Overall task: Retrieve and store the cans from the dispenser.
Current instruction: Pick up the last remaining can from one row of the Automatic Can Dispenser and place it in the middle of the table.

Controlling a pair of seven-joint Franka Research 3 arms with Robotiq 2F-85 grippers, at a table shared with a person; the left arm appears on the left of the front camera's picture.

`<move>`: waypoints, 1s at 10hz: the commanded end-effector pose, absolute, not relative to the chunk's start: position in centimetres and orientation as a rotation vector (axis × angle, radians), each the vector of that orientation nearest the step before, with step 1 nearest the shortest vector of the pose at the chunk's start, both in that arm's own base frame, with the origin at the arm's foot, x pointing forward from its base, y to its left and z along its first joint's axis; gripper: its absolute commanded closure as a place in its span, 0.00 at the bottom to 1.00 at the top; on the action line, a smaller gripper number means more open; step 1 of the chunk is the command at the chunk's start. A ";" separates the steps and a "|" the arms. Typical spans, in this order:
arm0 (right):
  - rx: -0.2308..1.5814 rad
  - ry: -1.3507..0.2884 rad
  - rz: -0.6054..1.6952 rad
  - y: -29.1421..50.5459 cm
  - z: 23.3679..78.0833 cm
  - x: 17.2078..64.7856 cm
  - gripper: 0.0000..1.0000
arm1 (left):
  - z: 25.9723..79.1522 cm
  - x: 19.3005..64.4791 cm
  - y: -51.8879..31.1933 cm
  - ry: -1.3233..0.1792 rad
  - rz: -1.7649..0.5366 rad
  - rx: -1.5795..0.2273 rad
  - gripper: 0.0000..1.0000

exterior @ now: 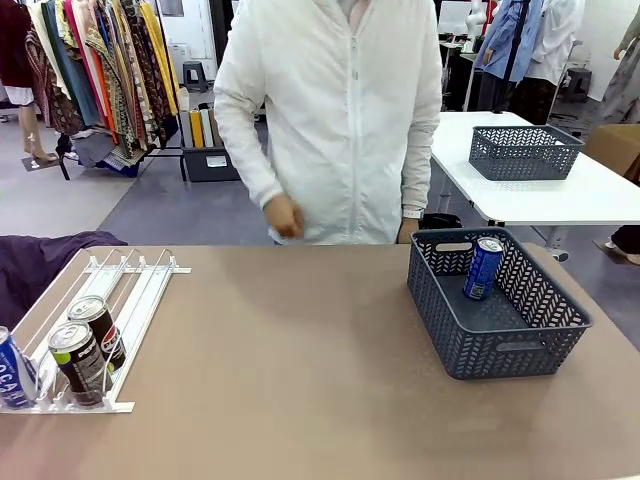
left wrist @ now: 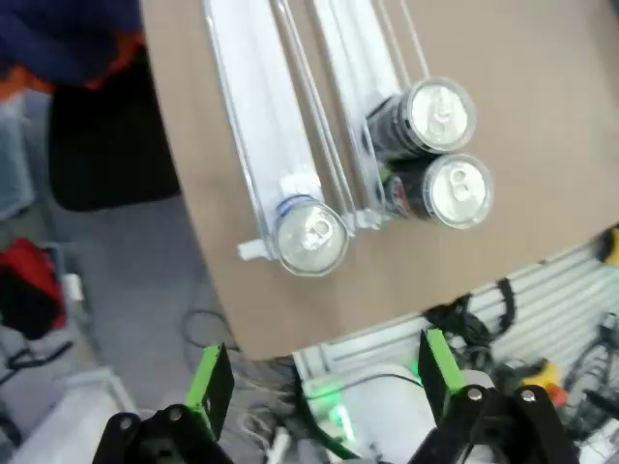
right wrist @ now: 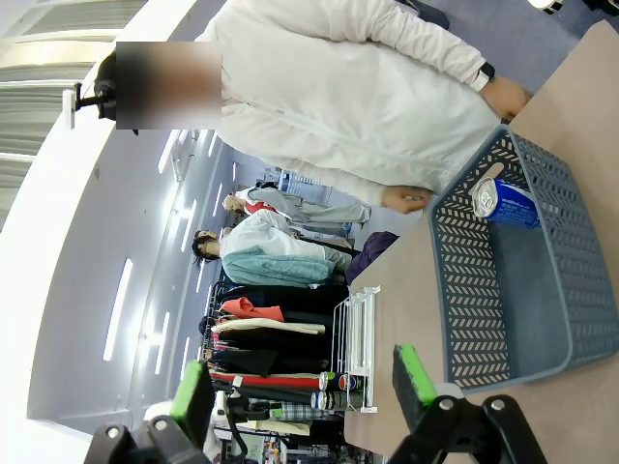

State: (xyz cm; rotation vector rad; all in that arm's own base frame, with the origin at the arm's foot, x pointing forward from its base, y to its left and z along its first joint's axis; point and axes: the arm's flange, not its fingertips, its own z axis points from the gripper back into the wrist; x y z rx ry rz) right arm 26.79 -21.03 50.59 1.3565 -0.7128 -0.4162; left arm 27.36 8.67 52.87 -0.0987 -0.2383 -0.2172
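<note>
Together, slim silver-topped cans (left wrist: 437, 116): two black, one blue.

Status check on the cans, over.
Left gripper, right gripper open, empty. Three cans at dispenser stops; blue can in basket. Person at far side.

The basket (exterior: 495, 350) is grey with herringbone slots, its can (exterior: 484, 268) blue, the dispenser (exterior: 135, 285) white, two cans (exterior: 78, 360) there black.

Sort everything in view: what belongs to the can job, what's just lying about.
Job: dispenser; two black cans; leftmost blue can; stored blue can in near grey basket.
Lying about: purple cloth; far basket on white table; clothes rack.
</note>
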 end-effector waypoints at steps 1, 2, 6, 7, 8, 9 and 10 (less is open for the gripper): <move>1.374 -0.741 -0.410 -20.9 50.9 27.1 0.00 | 52.8 28.1 10.0 -0.196 -0.188 -0.194 0.00; 1.374 -0.741 -0.410 -20.9 50.9 27.1 0.00 | 52.8 28.1 10.0 -0.196 -0.188 -0.194 0.00; 1.374 -0.741 -0.410 -20.9 50.9 27.1 0.00 | 51.3 28.7 8.9 -0.248 -0.180 -0.186 0.00; 1.374 -0.741 -0.410 -20.9 50.9 27.1 0.00 | 49.7 28.8 8.2 -0.264 -0.121 -0.158 0.00; 1.374 -0.741 -0.410 -20.9 50.9 27.1 0.00 | 48.3 28.4 8.0 -0.275 -0.049 -0.110 0.00; 1.374 -0.741 -0.410 -20.9 50.9 27.1 0.00 | 47.4 28.5 8.1 -0.270 -0.020 -0.123 0.00; 1.374 -0.741 -0.410 -20.9 50.9 27.1 0.00 | 46.5 28.6 7.8 -0.251 0.007 -0.095 0.00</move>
